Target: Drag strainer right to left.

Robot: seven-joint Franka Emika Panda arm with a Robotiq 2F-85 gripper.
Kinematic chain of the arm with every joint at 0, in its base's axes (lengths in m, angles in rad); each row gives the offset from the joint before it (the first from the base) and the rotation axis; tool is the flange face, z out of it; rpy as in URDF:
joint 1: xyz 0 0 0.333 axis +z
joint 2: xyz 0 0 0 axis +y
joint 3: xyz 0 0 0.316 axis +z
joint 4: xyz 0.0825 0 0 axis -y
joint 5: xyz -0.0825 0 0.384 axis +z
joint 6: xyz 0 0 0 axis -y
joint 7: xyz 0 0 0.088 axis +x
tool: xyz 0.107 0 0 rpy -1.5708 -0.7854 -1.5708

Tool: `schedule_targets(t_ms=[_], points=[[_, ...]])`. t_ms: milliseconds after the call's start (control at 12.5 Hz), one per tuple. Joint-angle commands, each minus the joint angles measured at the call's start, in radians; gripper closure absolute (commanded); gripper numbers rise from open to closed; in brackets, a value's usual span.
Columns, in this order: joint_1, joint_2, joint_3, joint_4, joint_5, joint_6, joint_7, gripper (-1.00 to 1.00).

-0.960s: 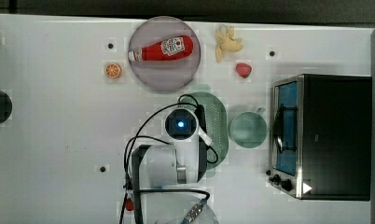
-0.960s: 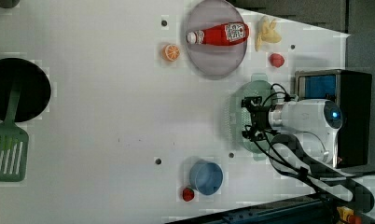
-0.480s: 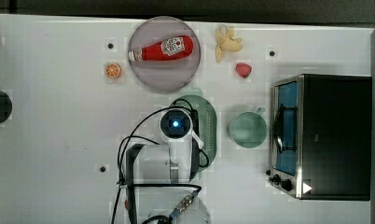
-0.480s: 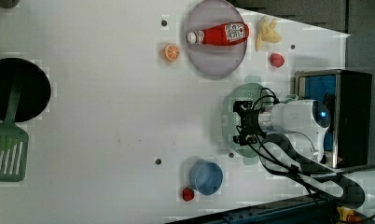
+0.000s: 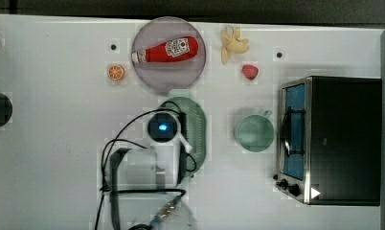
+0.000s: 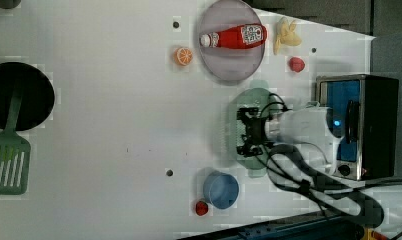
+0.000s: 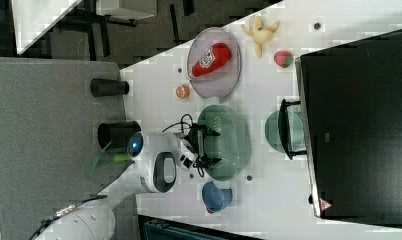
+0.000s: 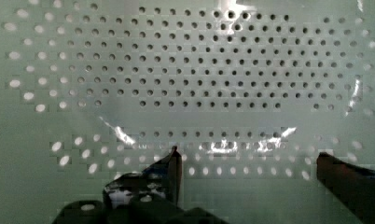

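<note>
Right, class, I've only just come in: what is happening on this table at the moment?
A single robot arm has its gripper lowered inside the pale green strainer, fingers spread wide, so nothing is gripped. The strainer sits below the grey plate holding the ketchup bottle in the top view, with the green mug and toaster oven off to the top view's right.

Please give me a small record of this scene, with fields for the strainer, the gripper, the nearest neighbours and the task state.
strainer: pale green oval basin, holes across its middle
gripper: open, over the strainer, fingers apart
neighbour above in the top view: grey plate with ketchup bottle
neighbour on the top view's right: green mug, apart from the strainer
task state: strainer near the table's middle
</note>
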Motion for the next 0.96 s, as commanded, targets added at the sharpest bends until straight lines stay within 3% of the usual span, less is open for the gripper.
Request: schedule_targets(t_ms=[80,960], points=[[0.093,-0.02,0.044,0.033,0.018,-0.017,0.179,-1.0],[0.316,0.1,0.05,0.228,0.019,-0.02,0.429,-1.0]])
